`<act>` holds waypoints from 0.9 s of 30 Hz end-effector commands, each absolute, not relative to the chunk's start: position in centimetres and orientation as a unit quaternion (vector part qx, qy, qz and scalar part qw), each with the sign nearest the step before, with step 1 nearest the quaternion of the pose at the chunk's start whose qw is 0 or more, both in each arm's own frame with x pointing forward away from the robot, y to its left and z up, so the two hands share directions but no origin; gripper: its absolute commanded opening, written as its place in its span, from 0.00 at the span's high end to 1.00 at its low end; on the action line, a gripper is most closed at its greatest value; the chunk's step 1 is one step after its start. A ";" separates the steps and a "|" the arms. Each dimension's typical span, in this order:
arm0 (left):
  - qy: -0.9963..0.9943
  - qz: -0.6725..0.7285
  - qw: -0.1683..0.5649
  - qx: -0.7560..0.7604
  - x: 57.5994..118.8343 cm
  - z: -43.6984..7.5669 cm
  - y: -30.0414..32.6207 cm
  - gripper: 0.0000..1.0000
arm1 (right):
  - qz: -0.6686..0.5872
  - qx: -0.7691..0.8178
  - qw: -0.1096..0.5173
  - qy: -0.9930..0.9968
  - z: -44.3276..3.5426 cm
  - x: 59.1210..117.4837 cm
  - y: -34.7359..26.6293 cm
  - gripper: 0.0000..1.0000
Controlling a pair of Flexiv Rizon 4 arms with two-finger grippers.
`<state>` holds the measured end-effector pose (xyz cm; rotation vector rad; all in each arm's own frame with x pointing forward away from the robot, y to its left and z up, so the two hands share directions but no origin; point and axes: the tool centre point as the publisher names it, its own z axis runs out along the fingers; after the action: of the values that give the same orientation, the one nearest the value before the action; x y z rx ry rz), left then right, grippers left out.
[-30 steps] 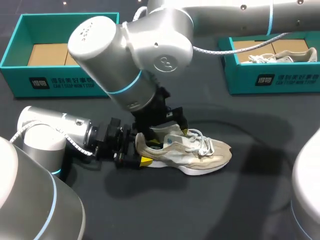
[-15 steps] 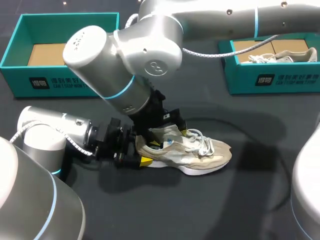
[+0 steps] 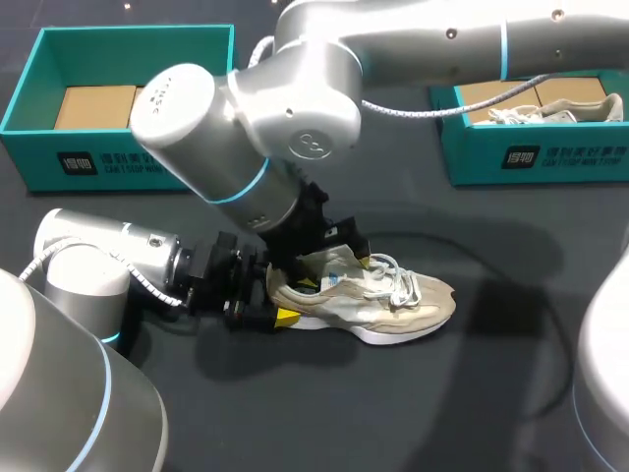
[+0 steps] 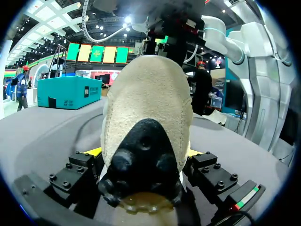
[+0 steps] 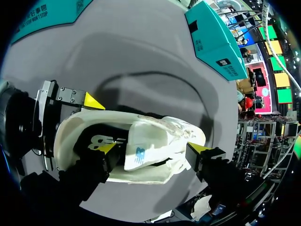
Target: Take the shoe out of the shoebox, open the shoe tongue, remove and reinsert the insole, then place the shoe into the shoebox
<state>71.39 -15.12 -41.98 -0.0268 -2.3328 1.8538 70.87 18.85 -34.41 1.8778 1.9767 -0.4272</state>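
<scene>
From the head view, my right arm's big wrist joint covers most of the right gripper (image 5: 153, 149), so the pale shoe's (image 3: 393, 300) opening is hidden there; the shoe lies on its sole in the middle of the dark counter (image 3: 393, 413), toe to the right, outside both boxes. The right wrist view fills that gap: the gripper is spread wide astride the tongue (image 5: 146, 143), one yellow tip down inside the opening, the other on the lace side. The left gripper (image 4: 143, 153) pinches the heel from both sides. Its own view is filled by the heel's suede and black tab, with only slivers of yellow beside them and the rest of the shoe unseen. At the far left stands a teal shoebox (image 3: 128, 162); the far right shoebox (image 3: 550, 157), partly behind my right arm, holds a second shoe (image 3: 550, 110).
</scene>
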 end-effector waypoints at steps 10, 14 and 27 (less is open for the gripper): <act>-0.781 0.620 0.081 -0.009 71.6 -42.2 -15.0 1.00 | -0.090 0.845 0.231 0.473 -34.7 69.0 17.2 0.08; -0.781 0.620 0.081 -0.009 71.6 -42.2 -15.0 1.00 | -0.088 0.852 0.228 0.463 -34.7 68.7 16.2 0.08; -0.781 0.620 0.081 -0.009 71.6 -42.2 -15.0 1.00 | -0.081 0.853 0.238 0.457 -33.2 69.6 15.8 0.11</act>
<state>71.40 -15.13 -41.97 -0.0267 -2.3326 1.8539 70.05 15.73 -33.63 1.8774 1.9571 -0.4246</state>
